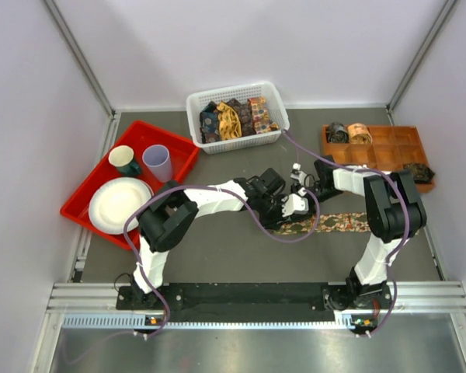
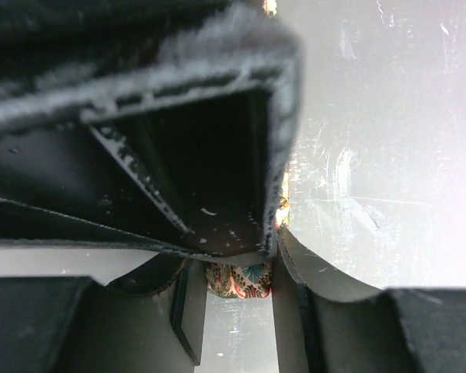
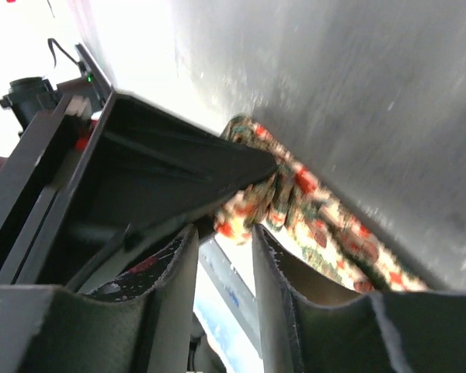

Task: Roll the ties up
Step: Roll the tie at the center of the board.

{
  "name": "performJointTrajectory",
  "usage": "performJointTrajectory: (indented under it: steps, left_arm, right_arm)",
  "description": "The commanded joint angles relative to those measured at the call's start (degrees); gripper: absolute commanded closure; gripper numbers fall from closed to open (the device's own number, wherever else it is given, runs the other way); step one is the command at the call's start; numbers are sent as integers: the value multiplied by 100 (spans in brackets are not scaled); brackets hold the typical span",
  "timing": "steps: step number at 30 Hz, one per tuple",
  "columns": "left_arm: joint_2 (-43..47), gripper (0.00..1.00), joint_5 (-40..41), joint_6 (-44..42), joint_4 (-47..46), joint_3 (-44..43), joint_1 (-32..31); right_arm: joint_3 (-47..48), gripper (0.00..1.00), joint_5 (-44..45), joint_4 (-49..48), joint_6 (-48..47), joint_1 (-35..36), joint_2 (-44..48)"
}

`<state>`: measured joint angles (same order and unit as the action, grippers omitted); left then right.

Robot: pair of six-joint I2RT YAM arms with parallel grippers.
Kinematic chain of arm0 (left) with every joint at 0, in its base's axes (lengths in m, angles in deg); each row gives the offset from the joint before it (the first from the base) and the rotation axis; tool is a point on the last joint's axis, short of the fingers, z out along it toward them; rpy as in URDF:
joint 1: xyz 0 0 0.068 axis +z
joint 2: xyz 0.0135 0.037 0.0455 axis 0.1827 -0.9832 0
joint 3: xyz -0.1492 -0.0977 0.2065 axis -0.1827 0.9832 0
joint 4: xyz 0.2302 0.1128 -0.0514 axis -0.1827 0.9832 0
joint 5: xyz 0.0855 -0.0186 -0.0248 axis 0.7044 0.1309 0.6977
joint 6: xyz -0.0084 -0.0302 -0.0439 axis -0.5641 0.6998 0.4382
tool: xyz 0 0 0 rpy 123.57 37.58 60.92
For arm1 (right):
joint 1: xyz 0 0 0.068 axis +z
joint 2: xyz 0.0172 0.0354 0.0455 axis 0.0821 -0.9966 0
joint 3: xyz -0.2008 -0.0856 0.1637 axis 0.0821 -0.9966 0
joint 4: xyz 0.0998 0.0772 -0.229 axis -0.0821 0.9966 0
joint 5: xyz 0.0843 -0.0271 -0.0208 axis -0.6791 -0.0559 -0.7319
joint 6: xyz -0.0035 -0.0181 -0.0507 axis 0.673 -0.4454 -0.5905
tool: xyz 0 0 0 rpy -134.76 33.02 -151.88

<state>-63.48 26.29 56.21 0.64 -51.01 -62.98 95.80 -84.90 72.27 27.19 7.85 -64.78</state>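
tan patterned tie [image 1: 343,222], flat, one end coiled

Bench [image 1: 241,252]: dark grey. Flat tie [image 1: 342,223]: tan-olive ground, orange-red and teal motifs. Basket [image 1: 241,140]: white mesh; ties inside [image 1: 231,118] in yellow, navy and brown prints. Left of basket: red tray [image 1: 179,148], white plate [image 1: 118,204], dark green cup [image 1: 124,161], lilac cup [image 1: 158,162]. Right of basket: orange organiser [image 1: 388,144].

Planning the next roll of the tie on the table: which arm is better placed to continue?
Left. The left gripper clamps the tie between its fingers; the right gripper is still closing on it.
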Motion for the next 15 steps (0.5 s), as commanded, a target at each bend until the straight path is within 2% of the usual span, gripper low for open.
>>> performJointTrajectory:
  steps: [1, 6, 9, 10, 13, 15]
  left_arm:
    - [-442, 66, 596, -184, 847, 206, 24]
    - [-433, 65, 578, -158, 838, 198, 24]
    - [-425, 62, 543, -123, 830, 215, 24]
    - [-416, 60, 543, -96, 795, 215, 24]
    - [-363, 43, 552, 17, 672, 233, 33]
    - [-319, 36, 552, 141, 610, 277, 50]
  right_arm:
    - [-93, 67, -103, -698, 236, 71, -209]
    - [-102, 80, -24, -813, 228, 80, -332]
    - [-128, 99, 213, -681, 9, 72, -350]
    - [-137, 100, 283, -628, -18, 80, -350]
    - [-189, 100, 555, -593, -98, 80, -315]
    - [-242, 100, 723, -610, -132, 63, -297]
